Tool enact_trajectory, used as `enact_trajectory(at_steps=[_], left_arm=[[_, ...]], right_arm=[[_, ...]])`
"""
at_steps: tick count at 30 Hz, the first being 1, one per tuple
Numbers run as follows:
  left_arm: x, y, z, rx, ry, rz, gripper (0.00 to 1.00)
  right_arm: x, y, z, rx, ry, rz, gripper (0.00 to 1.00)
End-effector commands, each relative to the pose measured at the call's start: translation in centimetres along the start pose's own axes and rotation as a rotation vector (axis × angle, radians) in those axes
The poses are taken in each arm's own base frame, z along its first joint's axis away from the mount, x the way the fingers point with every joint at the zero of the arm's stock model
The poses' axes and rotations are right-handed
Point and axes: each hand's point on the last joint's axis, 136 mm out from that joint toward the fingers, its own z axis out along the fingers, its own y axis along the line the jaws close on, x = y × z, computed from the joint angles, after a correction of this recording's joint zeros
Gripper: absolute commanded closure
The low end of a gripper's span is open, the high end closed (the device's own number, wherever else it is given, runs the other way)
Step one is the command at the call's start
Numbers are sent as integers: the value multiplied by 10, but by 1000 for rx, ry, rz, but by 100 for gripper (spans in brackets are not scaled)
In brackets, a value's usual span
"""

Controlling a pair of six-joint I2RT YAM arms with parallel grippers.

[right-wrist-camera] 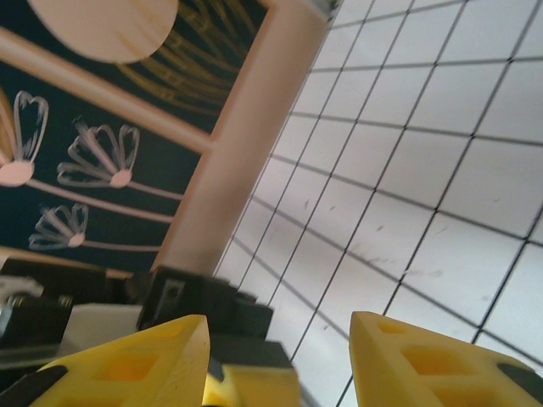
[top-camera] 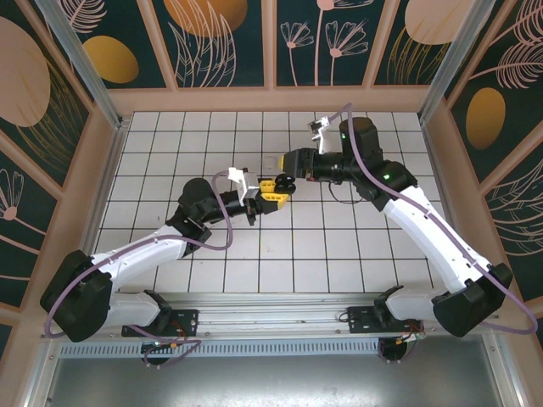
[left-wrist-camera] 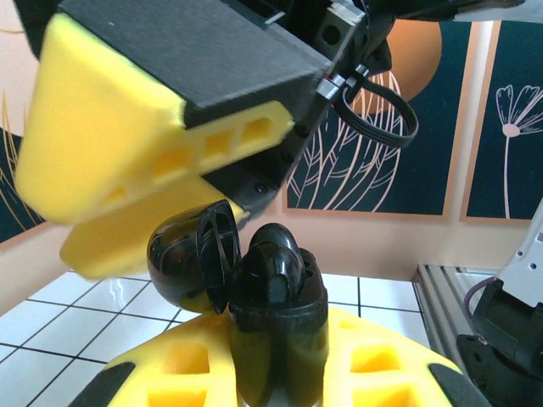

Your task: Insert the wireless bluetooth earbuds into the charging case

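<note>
In the left wrist view my left gripper [left-wrist-camera: 276,377] is shut on a black charging case [left-wrist-camera: 280,326], held upright between its yellow fingers. The case's round lid [left-wrist-camera: 188,259] hangs open to the left. One black earbud [left-wrist-camera: 273,264] sits in the top of the case. A yellow finger of the right gripper [left-wrist-camera: 119,157] hovers just above and to the left of the case. From above, the left gripper [top-camera: 273,195] and right gripper [top-camera: 283,178] meet over the middle of the tiled floor. My right gripper [right-wrist-camera: 280,360] is open, with part of the left gripper and some tiles showing between its fingers.
The white tiled floor [top-camera: 339,246] is boxed in by wooden walls with dark flower panels [top-camera: 221,42]. A small pale object [top-camera: 270,161] lies on the tiles just behind the grippers. A metal rail [top-camera: 280,301] runs along the near edge by the arm bases.
</note>
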Motion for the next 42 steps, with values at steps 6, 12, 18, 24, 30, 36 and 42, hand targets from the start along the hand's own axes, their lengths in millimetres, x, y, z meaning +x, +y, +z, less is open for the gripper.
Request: enact_trajectory(at_steps=[6, 12, 18, 24, 30, 36, 42], left_arm=[[-7, -1, 5, 26, -10, -33, 92], [4, 5, 6, 1, 4, -84, 93], [11, 12, 2, -35, -1, -134, 94], [5, 21, -10, -60, -59, -200, 94], [-8, 15, -15, -9, -84, -260, 94], [-20, 1, -15, 83, -73, -320, 93], [-25, -3, -16, 96, -57, -362, 92]], right_arm=[[19, 24, 6, -147, 98, -14, 55], [20, 45, -6, -194, 81, -89, 58], [20, 69, -27, -257, 55, -175, 59], [17, 75, -47, -223, -8, -249, 58], [10, 40, -48, -113, -117, -247, 50], [17, 22, -33, -133, -130, -227, 43], [28, 30, -20, -247, -53, -204, 43]])
